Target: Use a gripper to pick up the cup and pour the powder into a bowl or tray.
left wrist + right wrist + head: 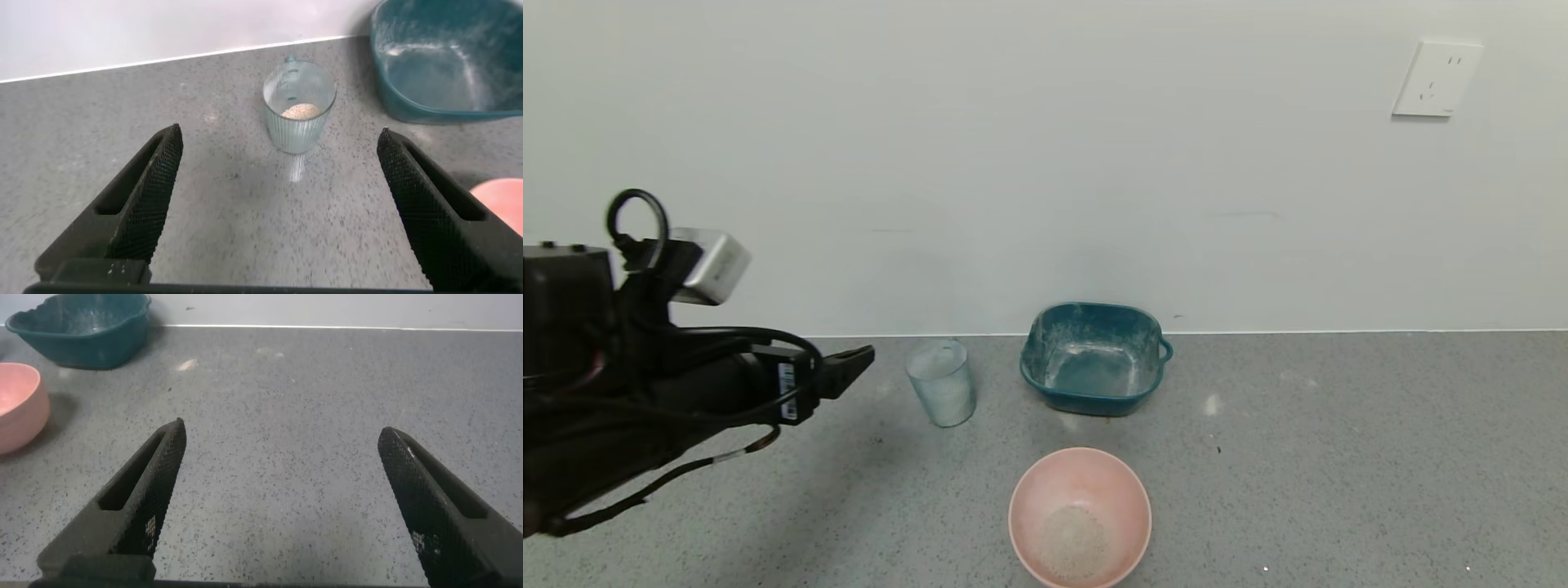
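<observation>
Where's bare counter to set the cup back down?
Free: the counter right of the teal tray and pink bowl; also between left gripper and cup. Crowded: the cup, tray and bowl cluster.

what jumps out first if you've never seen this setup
The big black left tool juts in from the robot's left, fingers wide open, aimed at the clear ribbed cup standing on the grey counter. Beside the cup, by the wall, sits a dusty teal tray, and nearer the robot a pink bowl holds a heap of pale powder.
</observation>
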`<state>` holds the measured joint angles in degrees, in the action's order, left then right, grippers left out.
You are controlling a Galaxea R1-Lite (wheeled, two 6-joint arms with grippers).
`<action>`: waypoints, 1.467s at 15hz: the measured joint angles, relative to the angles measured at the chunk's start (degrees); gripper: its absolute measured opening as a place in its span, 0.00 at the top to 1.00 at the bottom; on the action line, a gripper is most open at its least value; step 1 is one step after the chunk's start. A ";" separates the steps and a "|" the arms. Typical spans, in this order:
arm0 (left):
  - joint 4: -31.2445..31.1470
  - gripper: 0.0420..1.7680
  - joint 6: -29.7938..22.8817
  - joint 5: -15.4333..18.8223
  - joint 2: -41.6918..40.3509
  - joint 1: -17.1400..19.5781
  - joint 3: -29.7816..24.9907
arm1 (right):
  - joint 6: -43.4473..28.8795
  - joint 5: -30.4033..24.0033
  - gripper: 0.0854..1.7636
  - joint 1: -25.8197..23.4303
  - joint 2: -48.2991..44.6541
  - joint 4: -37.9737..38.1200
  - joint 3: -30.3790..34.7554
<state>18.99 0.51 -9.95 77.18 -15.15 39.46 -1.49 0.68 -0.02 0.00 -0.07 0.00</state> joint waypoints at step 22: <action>-25.22 0.03 4.22 -8.96 -60.34 12.13 -14.96 | 0.01 -0.02 0.03 0.00 0.00 0.00 0.00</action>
<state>-6.23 4.73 -18.91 16.84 -3.02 24.50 -1.48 0.66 -0.02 0.00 -0.07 0.00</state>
